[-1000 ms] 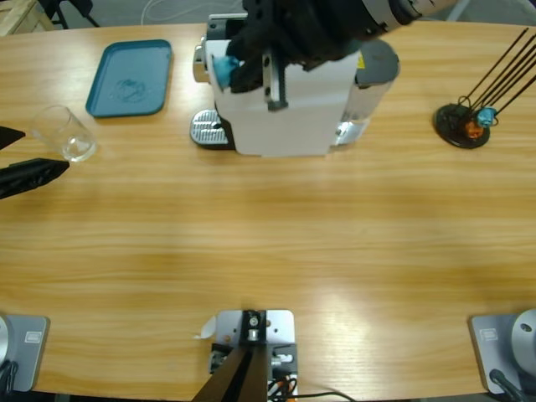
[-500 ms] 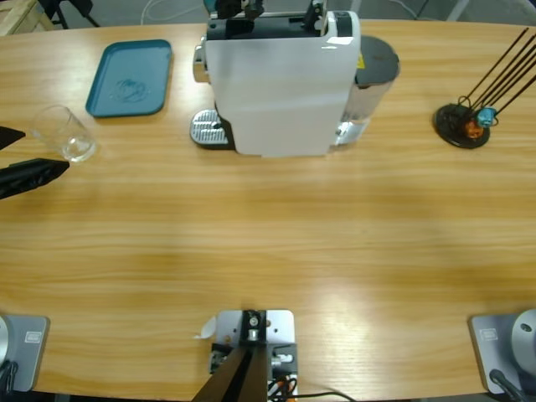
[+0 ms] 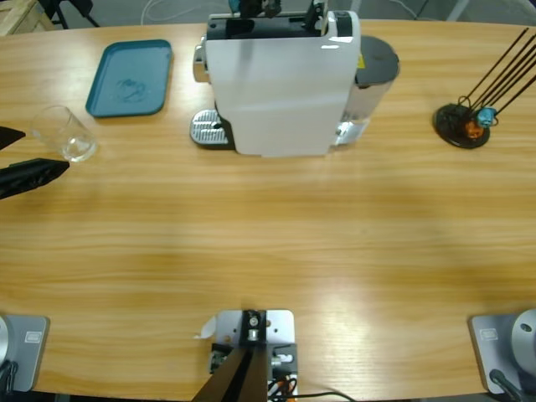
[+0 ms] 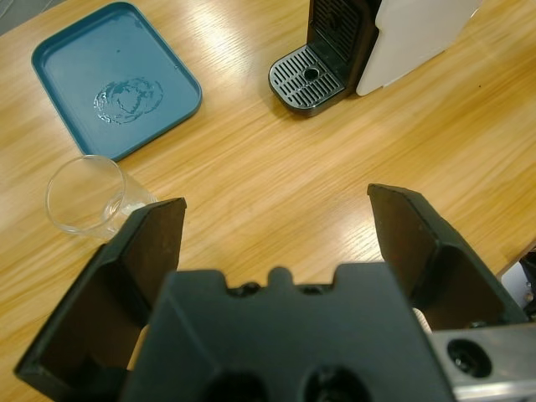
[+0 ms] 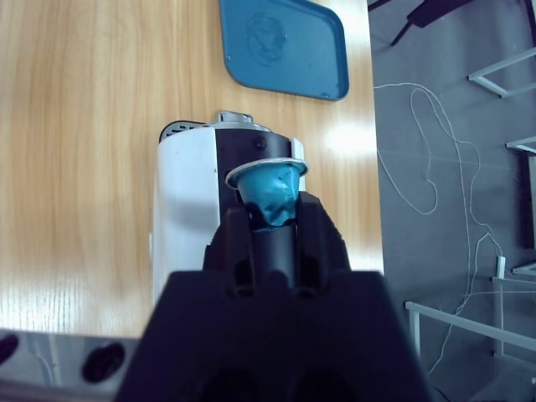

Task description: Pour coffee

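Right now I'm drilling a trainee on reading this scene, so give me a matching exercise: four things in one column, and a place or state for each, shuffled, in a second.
Things:
1. teal capsule
2. glass tumbler
3. blue tray
4. drip grate

Places or states:
A. lying flat, bearing dried ring stains
B. at the foot of the coffee machine, nothing on it
C. pinched between the right gripper jaws
D. just ahead of the left gripper, whose jaws are spread wide

Pairs: 1-C, 2-D, 3-A, 4-B
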Tool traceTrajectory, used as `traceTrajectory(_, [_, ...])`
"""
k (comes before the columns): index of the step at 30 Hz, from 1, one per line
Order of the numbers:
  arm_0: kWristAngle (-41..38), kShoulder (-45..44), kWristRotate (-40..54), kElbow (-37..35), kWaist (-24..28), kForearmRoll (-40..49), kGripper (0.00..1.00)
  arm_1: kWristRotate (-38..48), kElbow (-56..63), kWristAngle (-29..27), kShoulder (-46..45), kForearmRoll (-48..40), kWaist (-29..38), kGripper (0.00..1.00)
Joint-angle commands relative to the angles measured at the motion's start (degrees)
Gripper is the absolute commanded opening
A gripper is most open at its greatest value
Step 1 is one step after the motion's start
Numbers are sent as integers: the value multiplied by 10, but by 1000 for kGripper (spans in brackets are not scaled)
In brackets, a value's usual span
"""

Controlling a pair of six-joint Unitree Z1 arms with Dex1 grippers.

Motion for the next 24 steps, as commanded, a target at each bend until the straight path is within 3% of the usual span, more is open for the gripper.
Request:
traceTrajectory(1, [5, -4, -6, 21, -3, -5, 941, -1, -2, 7, 54, 9, -7, 71])
traceTrajectory(21, [6, -3, -6, 20, -3, -5, 941, 5, -21, 5, 68, 31, 1, 77])
traceTrajectory(22, [6, -3, -6, 20, -3, -5, 941, 5, -21, 4, 67, 33, 2, 124])
traceTrajectory(23, [6, -4, -6, 20, -3, -5, 941, 7, -22, 3, 67, 34, 3, 254])
traceTrajectory(24, [6, -3, -6, 21, -3, -5, 941, 10, -22, 3, 66, 35, 3, 288])
